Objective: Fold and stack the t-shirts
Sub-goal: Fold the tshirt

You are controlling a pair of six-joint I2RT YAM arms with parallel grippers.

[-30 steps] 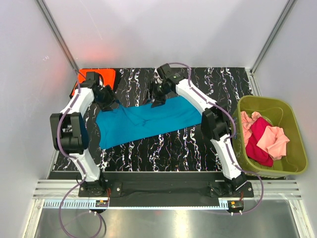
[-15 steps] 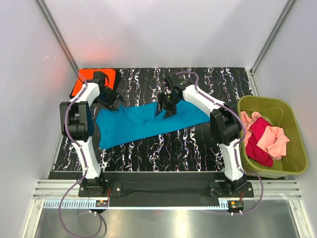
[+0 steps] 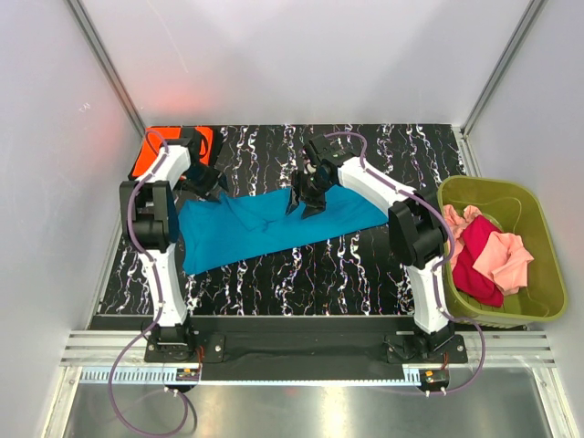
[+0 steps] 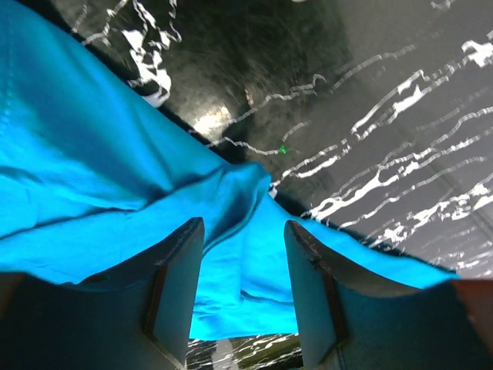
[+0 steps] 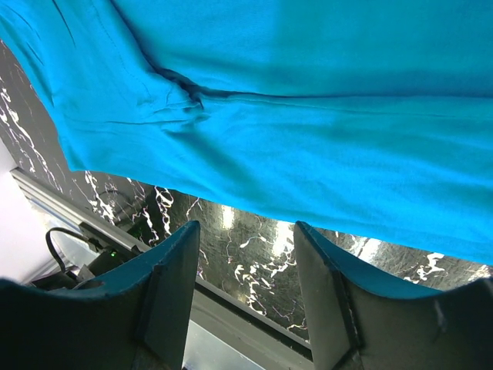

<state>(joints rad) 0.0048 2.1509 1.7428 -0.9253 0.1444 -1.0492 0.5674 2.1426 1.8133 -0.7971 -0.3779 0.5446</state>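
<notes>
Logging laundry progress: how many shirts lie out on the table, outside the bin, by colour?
Teal-blue shirt: 1
Orange shirt: 1
Total: 2
The pink cloth and magenta-red cloth bundled in the bin are too tangled to count.

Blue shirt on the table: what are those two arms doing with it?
Two robot arms are working on folding it. The teal-blue shirt lies rumpled across the table. The left gripper hangs at its left end, the right gripper over its middle, both open. An orange shirt lies at the far left corner; pink and red shirts sit in the bin.
</notes>
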